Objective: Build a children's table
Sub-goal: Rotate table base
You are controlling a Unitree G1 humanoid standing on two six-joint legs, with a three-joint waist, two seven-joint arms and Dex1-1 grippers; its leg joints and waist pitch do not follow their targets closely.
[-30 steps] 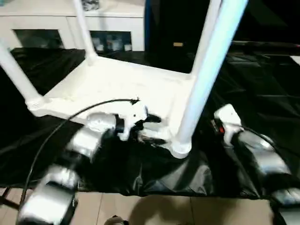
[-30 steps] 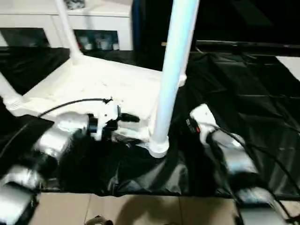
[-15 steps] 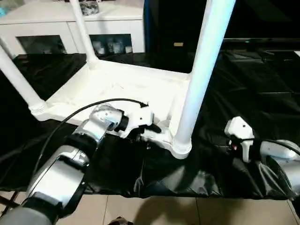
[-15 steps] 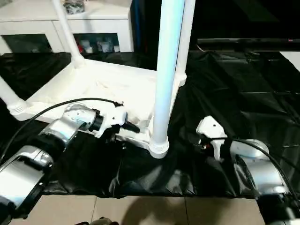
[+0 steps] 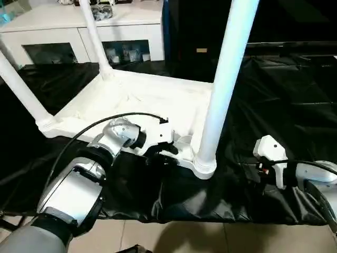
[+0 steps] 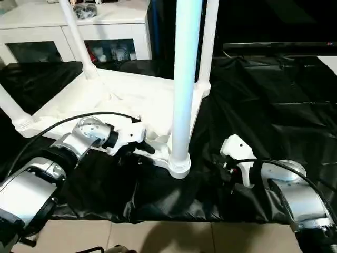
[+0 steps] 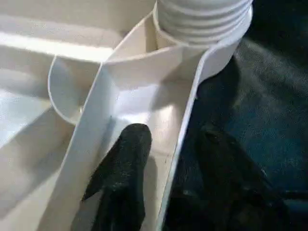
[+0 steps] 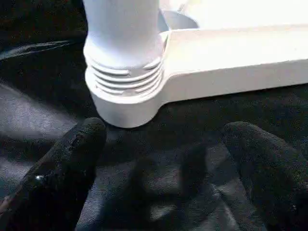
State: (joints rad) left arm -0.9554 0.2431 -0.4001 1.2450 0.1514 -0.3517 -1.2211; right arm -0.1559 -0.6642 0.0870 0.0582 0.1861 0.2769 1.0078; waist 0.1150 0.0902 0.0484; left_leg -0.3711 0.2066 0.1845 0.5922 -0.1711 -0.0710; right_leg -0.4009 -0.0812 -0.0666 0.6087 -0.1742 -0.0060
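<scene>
Since a second ago, the right gripper point(image 8: 163, 144) has been pulled back from the corner leg point(image 5: 224, 84), jaws wide. Upside-down tabletop point(image 5: 131, 97) is left on black sheeting point(image 5: 274, 105); its rim's straddled by the left gripper point(image 7: 178, 159), jaws parted.

Silver jointed forearms point(image 5: 79, 184) end in white wrist housings point(image 5: 271, 153) (a black cable point(image 5: 79, 138) loops over the left one) with rough black fingers point(image 8: 67, 163).

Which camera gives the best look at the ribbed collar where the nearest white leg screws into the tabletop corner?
The right wrist view: the ribbed collar sits close and unobstructed. The left wrist view catches just part of it; the head views show it small.
</scene>
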